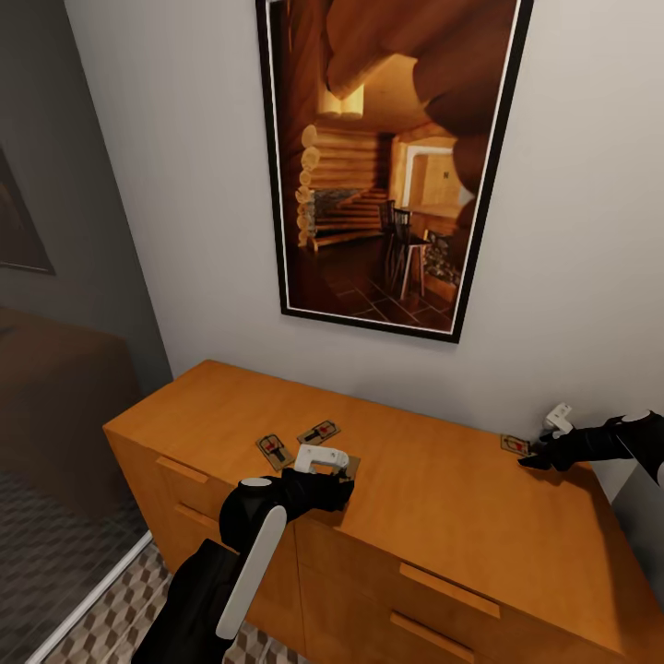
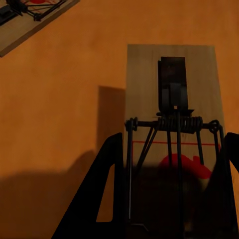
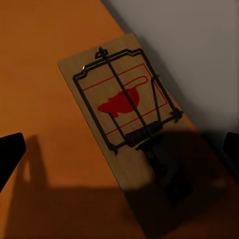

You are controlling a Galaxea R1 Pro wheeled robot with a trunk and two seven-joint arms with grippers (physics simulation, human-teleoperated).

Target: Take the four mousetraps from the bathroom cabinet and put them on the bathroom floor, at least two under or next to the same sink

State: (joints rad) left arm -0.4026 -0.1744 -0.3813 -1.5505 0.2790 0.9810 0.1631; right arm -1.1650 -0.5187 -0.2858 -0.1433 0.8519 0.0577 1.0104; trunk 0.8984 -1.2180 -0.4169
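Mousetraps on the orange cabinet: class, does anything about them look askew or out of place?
Nothing is damaged. The mousetraps lie flat on the cabinet at differing angles: three near the left tool, one apart by the wall, at the right tool.

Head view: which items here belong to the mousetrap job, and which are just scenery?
Belongs to the job:
- four small flat wooden mousetraps: two lying free, one at the left gripper, one at the right gripper
- orange-brown wooden cabinet

Just scenery:
- cube-patterned tiled floor
- black-framed log-cabin picture
- white wall
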